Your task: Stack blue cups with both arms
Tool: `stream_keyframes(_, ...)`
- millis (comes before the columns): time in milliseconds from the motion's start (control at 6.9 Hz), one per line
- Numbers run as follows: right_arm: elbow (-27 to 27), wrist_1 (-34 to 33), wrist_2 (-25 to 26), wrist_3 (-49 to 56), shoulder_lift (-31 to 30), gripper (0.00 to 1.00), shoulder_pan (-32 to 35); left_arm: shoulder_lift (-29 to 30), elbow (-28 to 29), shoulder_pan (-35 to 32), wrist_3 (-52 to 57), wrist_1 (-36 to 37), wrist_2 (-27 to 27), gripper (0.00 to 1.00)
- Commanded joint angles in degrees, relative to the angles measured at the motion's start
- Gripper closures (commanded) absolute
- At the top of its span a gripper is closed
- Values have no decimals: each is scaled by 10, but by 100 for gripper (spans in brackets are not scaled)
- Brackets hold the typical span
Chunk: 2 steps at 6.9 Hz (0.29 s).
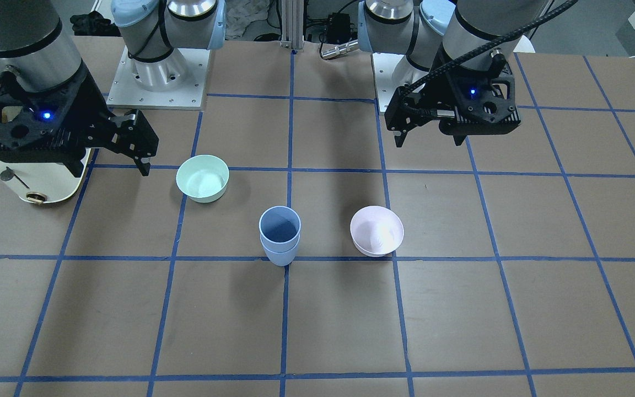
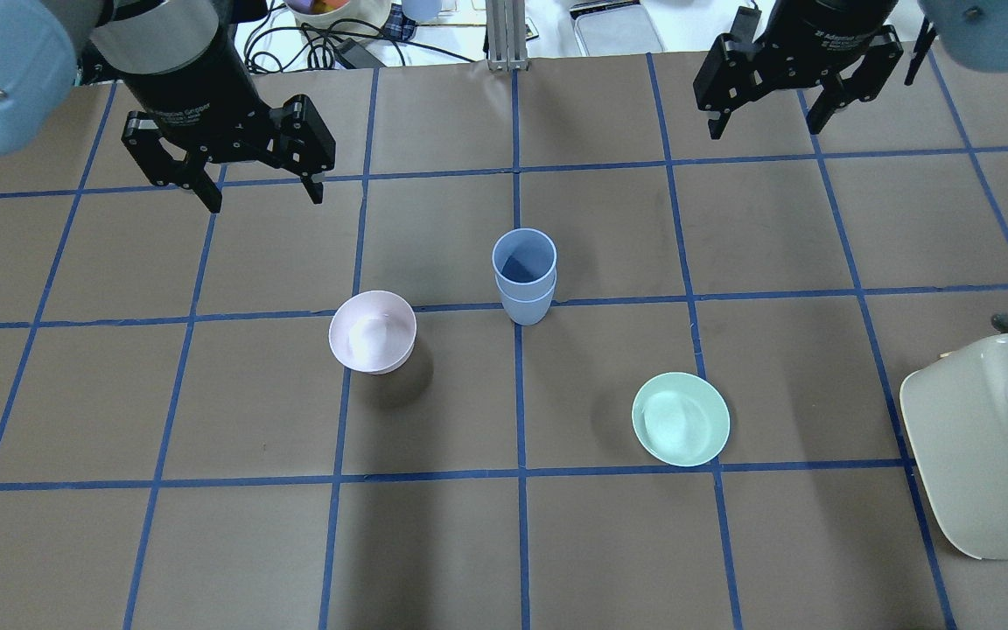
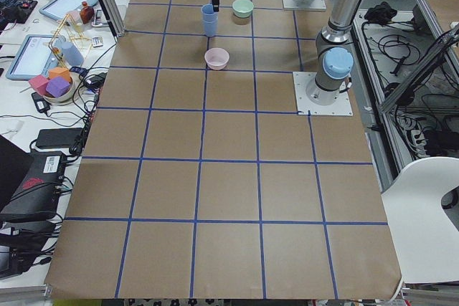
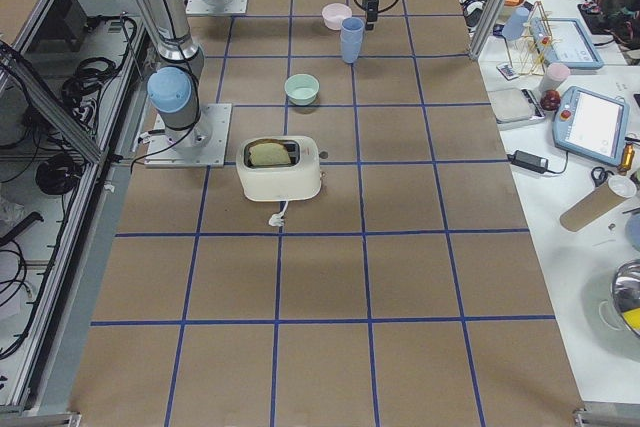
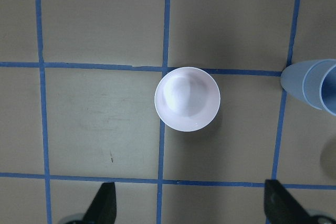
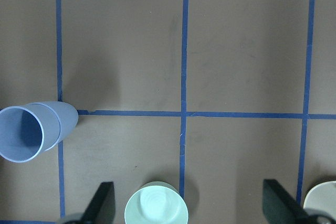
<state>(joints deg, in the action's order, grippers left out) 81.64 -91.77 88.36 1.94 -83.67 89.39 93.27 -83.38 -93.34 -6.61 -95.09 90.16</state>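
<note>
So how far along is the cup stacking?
Looks done: the blue cups stand upright, one nested inside the other. Nothing is in hand: the left end effector and right end effector are both open, empty and well clear of the stack. No step visibly left.

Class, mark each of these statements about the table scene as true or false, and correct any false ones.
1. The blue cups stand upright, one nested inside the other. True.
2. The left tool and the right tool are both open and hold nothing. True.
3. The pink bowl lies on the robot's right of the cups. False: it lies on the robot's left of them, and the green bowl is the one on the right.
4. The green bowl sits inside the pink bowl. False: the two bowls are apart, on opposite sides of the cups.
</note>
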Motion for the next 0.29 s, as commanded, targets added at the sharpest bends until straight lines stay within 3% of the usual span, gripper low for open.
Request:
stream_keyframes(0,0,0,1,0,0,0,0,1,0,0,-1,0,0,0)
stream_keyframes(145,0,0,1,0,0,0,1,0,0,0,0,0,-1,0)
